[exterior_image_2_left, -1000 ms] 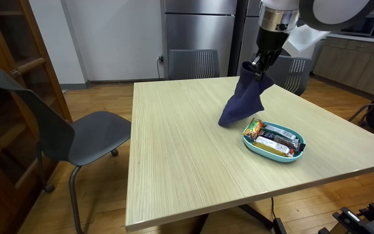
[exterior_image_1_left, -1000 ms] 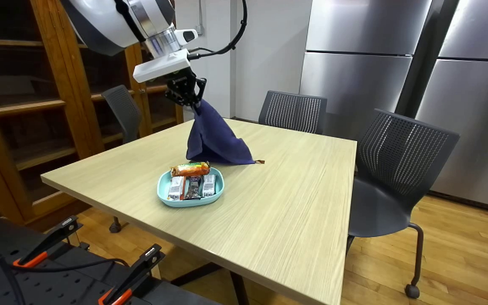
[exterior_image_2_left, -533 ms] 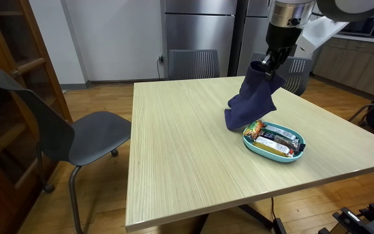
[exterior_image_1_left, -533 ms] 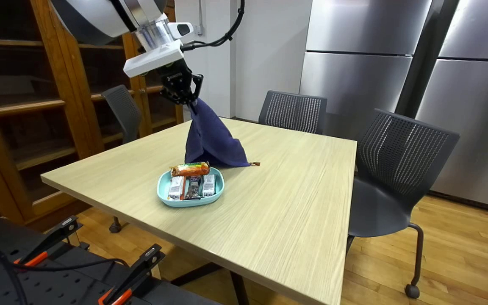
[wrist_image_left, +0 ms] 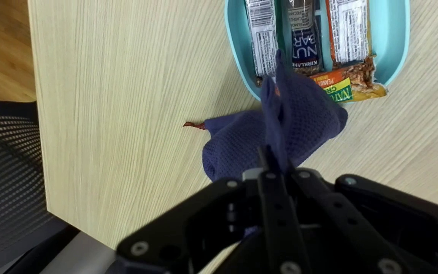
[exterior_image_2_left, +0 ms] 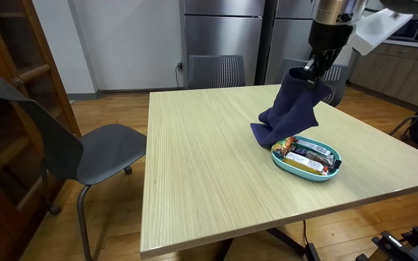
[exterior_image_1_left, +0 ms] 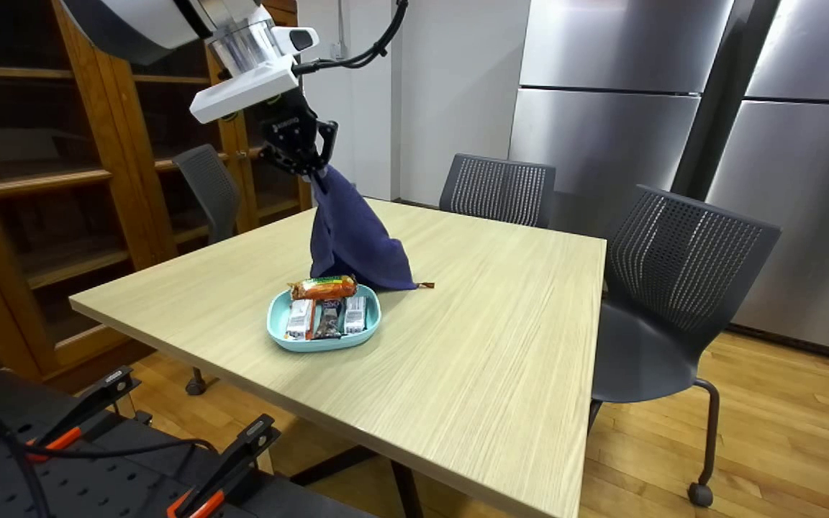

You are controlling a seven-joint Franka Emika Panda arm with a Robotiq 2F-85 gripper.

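Gripper, 1 ea.: jaws pinching top of navy cloth. Cloth hangs to approx. table level, just beside lt.-blue tray, on side away fr. edge nr. clamps. Tray betw. tbl. ctr. & that edge; holds 4 wrapped bars, orange bar crosswise at rim nr. cloth.

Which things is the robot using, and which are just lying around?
In the job: gripper; purple cloth, pinched in it; perhaps the turquoise tray and snack bars, right beside the cloth.
Just around: chairs; fridges; wooden cabinet.
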